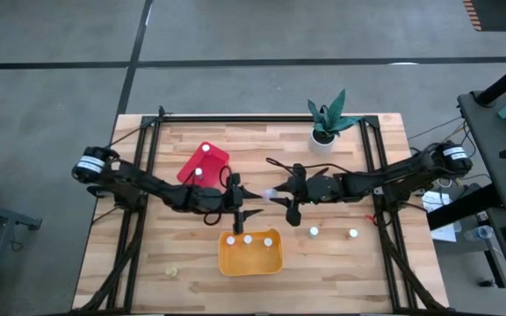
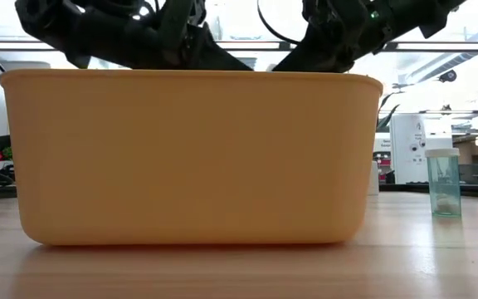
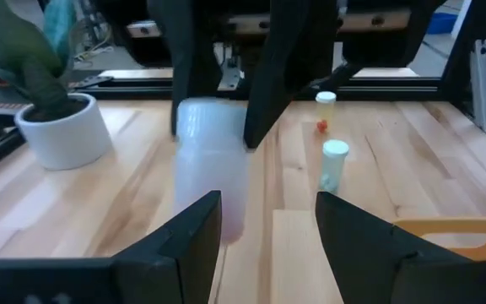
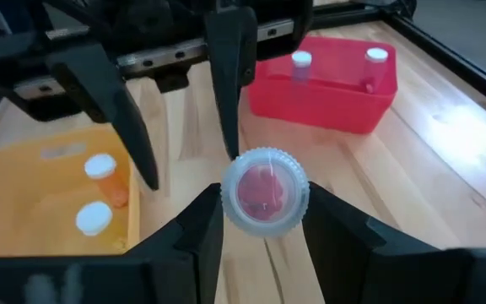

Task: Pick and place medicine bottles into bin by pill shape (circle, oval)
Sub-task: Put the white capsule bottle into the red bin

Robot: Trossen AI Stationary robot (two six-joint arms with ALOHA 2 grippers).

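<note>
Right wrist view showed the right end effector (image 4: 264, 211) closed on a medicine bottle (image 4: 264, 201), cap toward the camera, probably so the pills could be checked. The left end effector (image 1: 246, 204) stood open just opposite, above the worktop (image 1: 385, 263) between the red bin (image 1: 202, 163) and the yellow-orange bin (image 1: 250, 254), maybe for a handover.
</note>
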